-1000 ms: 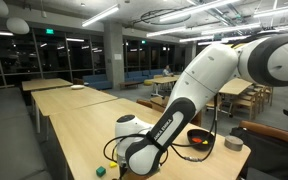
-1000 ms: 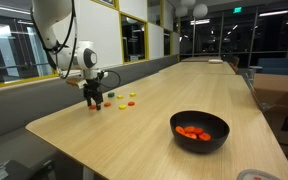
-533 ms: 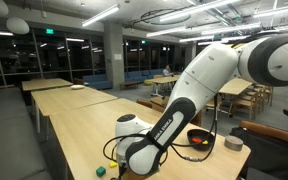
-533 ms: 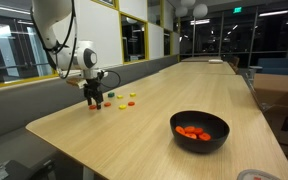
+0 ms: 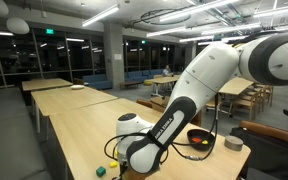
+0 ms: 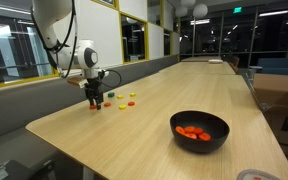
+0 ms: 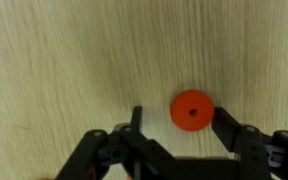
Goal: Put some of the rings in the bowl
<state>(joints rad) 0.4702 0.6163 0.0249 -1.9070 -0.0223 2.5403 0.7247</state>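
Note:
In the wrist view a flat orange-red ring [image 7: 192, 110] lies on the wooden table between my open jaws, close to the right finger [image 7: 227, 125] and clear of the left one. My gripper [image 7: 179, 118] is open and holds nothing. In an exterior view my gripper [image 6: 92, 101] stands low over the table at the group of rings [image 6: 124, 101] near the far left edge. The black bowl [image 6: 199, 143] sits nearer the front with several orange rings [image 6: 193, 132] inside. The bowl also shows behind my arm in an exterior view [image 5: 200, 140].
A small green cube [image 5: 100, 171] lies on the table by my gripper. A grey cylinder [image 5: 233, 143] stands beside the bowl. The table edge [image 6: 54, 140] runs close to the rings. More tables and chairs stand behind.

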